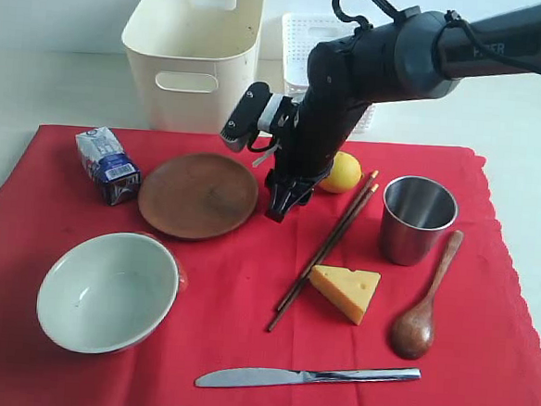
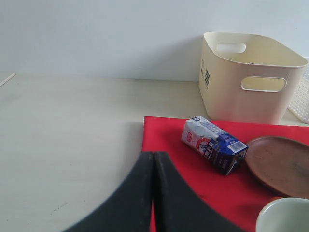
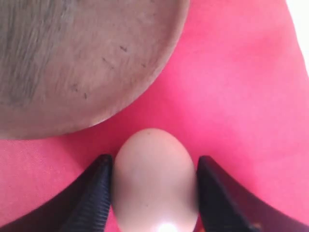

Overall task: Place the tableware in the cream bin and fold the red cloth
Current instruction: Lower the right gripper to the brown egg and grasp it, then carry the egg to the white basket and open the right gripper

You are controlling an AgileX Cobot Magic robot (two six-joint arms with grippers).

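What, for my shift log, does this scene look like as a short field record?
right jaws: against both sides of pale beige egg lying on bright red cloth beside round brown plate
left jaws: shut, holding nothing
tableware on cloth: plate, pale green-white bowl, steel cup, brown chopsticks, dark wooden spoon, silver table knife
other items on cloth: yellow lemon, yellow cheese wedge, small blue-white carton
tall cream plastic bin: at cloth's far edge
cloth state: spread flat, unfolded
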